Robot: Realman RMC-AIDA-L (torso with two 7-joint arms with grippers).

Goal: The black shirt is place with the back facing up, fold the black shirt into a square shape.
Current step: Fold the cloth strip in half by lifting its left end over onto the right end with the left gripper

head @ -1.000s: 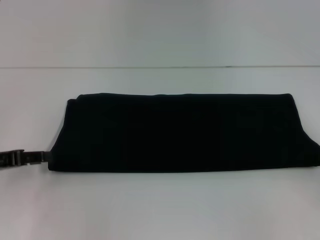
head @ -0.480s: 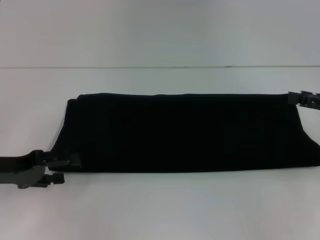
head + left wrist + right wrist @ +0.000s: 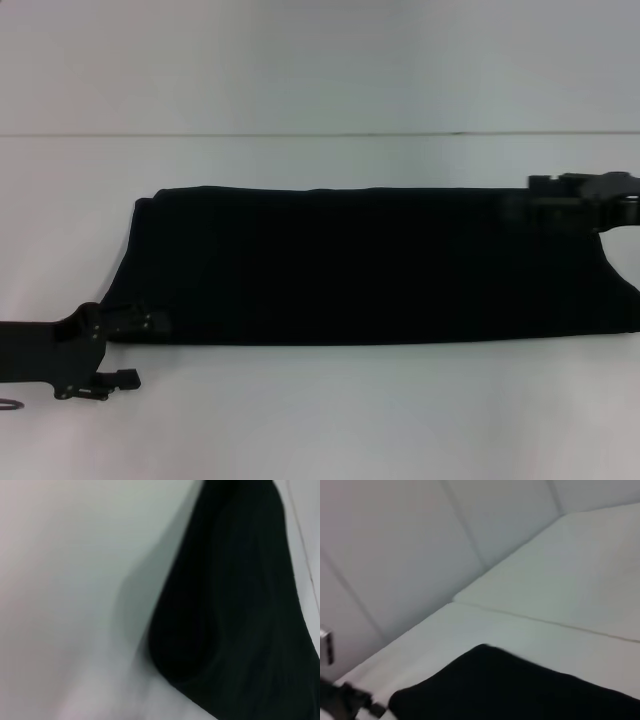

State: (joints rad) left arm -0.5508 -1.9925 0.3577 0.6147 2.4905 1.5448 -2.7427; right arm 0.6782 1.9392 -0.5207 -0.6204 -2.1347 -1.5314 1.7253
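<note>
The black shirt (image 3: 370,265) lies folded into a long band across the white table (image 3: 320,410), running from left to right. My left gripper (image 3: 136,349) is at the band's near left corner, open, with one finger (image 3: 150,321) on the cloth edge and the other (image 3: 124,378) over the table. My right gripper (image 3: 565,186) reaches in from the right over the band's far right corner. In the left wrist view the black shirt (image 3: 240,605) fills the right side, with a rounded fold edge. The right wrist view shows a shirt corner (image 3: 520,690).
The table's far edge meets another white surface (image 3: 320,60) behind the shirt. Bare white tabletop runs in front of and behind the band. The shirt's right end reaches the frame edge in the head view.
My left gripper has come forward and spread its fingers at the near left corner. My right gripper has moved farther in from the right, over the far right corner.
</note>
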